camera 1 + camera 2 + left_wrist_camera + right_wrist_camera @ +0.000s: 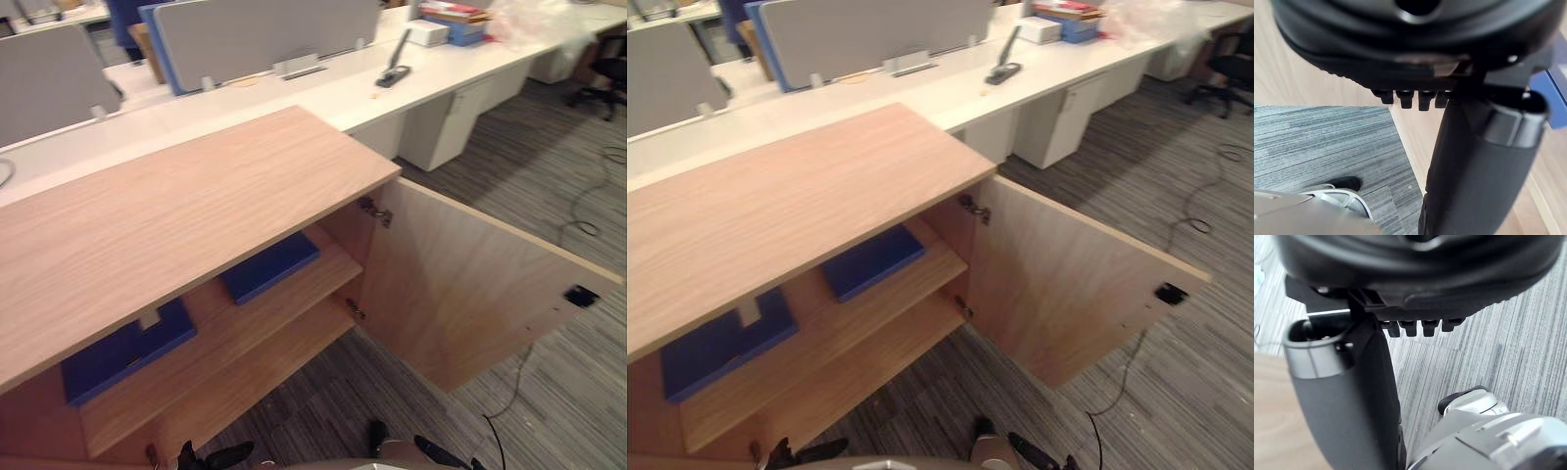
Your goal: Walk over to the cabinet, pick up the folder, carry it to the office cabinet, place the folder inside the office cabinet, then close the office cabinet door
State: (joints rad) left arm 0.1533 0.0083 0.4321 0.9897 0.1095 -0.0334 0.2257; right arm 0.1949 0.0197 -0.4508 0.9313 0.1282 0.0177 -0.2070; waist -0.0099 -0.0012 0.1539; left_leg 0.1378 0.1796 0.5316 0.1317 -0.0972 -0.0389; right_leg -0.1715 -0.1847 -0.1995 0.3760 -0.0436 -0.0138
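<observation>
The wooden office cabinet (186, 211) stands in front of me with its right door (470, 284) swung wide open. Two blue folders lie flat on its upper shelf, one (269, 266) near the hinge side and the other (122, 352) further left. My left hand (211, 455) hangs low at the bottom edge before the shelves, fingers relaxed and empty; a blue folder edge (1552, 93) shows past it in the left wrist view. Over the carpet below the open door hangs my right hand (441, 455), also relaxed and holding nothing.
Long white desks (323, 93) with grey partitions (265, 39) run behind the cabinet. A black device (394, 70) and stacked boxes (451, 24) lie on them. An office chair (607, 73) stands far right. Cables (588, 196) lie on the striped carpet.
</observation>
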